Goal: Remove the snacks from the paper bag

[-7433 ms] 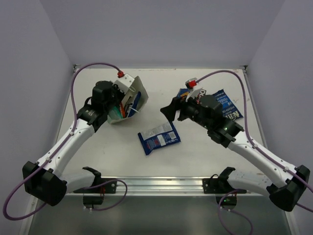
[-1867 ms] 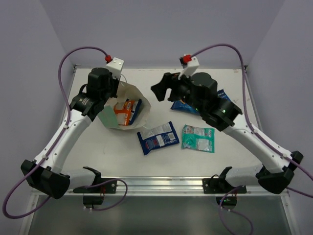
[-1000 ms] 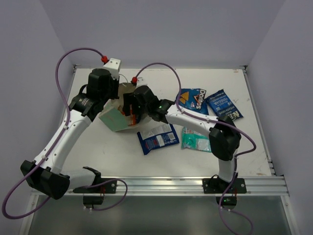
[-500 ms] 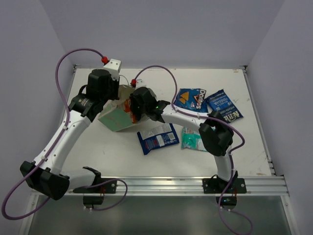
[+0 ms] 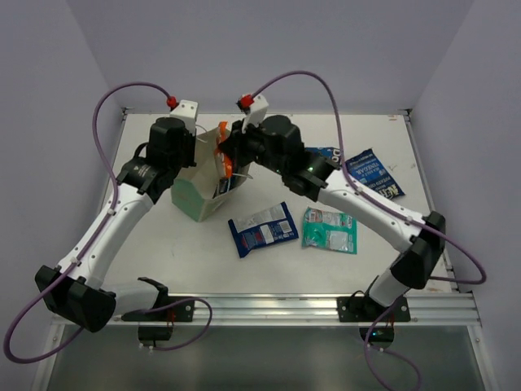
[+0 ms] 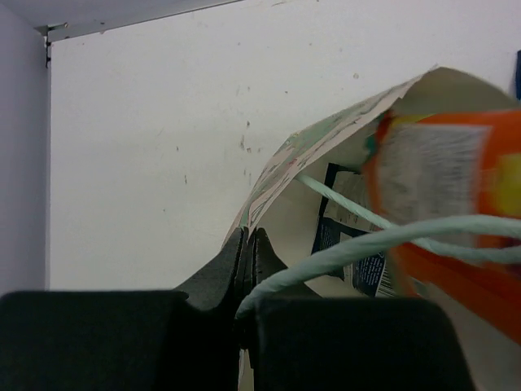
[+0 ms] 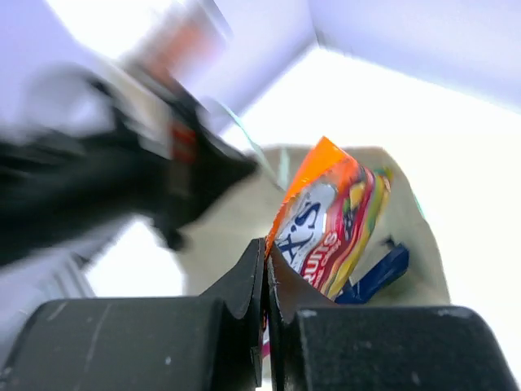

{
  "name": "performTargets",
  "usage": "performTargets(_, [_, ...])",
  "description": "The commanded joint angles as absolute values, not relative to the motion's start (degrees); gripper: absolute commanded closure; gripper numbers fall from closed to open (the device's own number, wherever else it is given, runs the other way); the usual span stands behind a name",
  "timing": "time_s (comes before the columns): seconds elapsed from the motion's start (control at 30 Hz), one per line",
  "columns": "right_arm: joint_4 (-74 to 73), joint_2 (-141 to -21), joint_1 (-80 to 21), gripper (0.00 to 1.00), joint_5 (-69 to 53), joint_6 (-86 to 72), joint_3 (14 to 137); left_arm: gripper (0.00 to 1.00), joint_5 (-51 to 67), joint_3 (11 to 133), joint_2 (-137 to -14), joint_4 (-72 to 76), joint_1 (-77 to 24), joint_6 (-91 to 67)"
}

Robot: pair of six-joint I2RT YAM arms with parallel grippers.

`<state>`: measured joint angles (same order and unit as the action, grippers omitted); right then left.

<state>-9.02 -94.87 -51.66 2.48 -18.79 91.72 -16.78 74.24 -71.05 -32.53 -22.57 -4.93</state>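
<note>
The paper bag stands near upright at the back left, mint-green face toward me. My left gripper is shut on its rim, fingertips pinching the paper beside a string handle. My right gripper is shut on the side edge of an orange snack packet, held just above the bag's mouth. A blue-and-white packet still lies inside the bag. On the table lie a blue-and-white packet, a teal one, the Doritos and a blue chip bag.
The right arm reaches across the back of the table over the Doritos. The table's raised back edge and side walls close in the area. The metal rail with both arm bases runs along the near edge.
My right gripper closed on the orange packet inside the bag and lifted it up out of the mouth. The bag swung from tilted to near upright.
</note>
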Motion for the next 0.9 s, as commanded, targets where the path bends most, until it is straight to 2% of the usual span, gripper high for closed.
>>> performTargets(0.0, [-7.6, -87.6, -51.1, 1.0, 0.8, -16.0, 96.4, 1.0, -21.2, 75.8, -71.8, -31.5, -22.7, -4.9])
performTargets(0.27, [-8.3, -77.3, -42.9, 1.0, 2.9, -17.7, 93.7, 1.0, -30.3, 77.3, -72.8, -35.1, -21.7, -3.0])
performTargets(0.43, [-10.0, -77.5, -37.3, 1.0, 4.2, -18.5, 91.1, 1.0, -34.4, 77.0, -71.4, -35.8, -21.2, -1.8])
performTargets(0.6, [-10.8, -87.4, -35.6, 1.0, 0.4, -21.1, 91.1, 1.0, -35.2, 79.4, -70.9, -35.7, -21.0, -1.2])
performTargets(0.8, [-3.4, -103.1, -35.7, 1.0, -18.5, -28.0, 94.4, 1.0, -35.6, 81.1, -70.4, -35.0, -21.0, 3.6])
performTargets(0.87, [-0.7, -105.6, -35.6, 1.0, -20.6, -29.5, 94.0, 1.0, -34.5, 80.6, -70.1, -34.7, -21.0, 4.4])
